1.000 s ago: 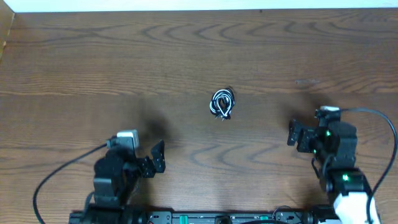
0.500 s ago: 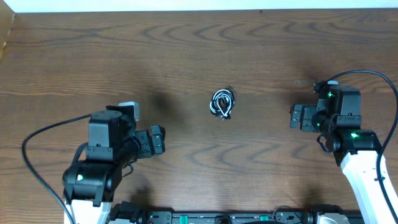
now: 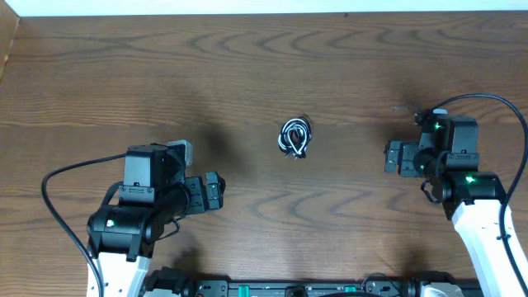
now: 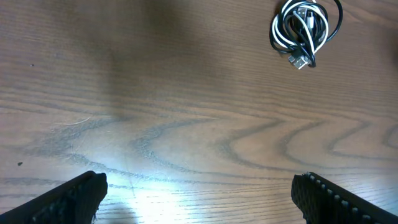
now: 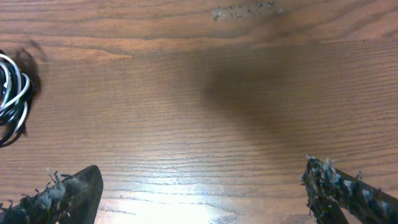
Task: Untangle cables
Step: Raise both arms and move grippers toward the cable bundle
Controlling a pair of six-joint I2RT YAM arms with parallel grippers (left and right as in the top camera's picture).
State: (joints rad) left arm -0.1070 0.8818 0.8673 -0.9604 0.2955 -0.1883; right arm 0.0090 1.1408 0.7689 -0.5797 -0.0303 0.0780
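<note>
I log cables (image 3: 295, 138) in one tight coil, centre of counter (image 3: 247, 74) | left jaws wide apart, 8 o'clock of coil | right jaws wide apart, 3 o'clock | both empty.

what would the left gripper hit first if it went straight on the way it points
Probably just bare table; the cables sit off to one side of the line of the left gripper, though depth is unclear.
</note>
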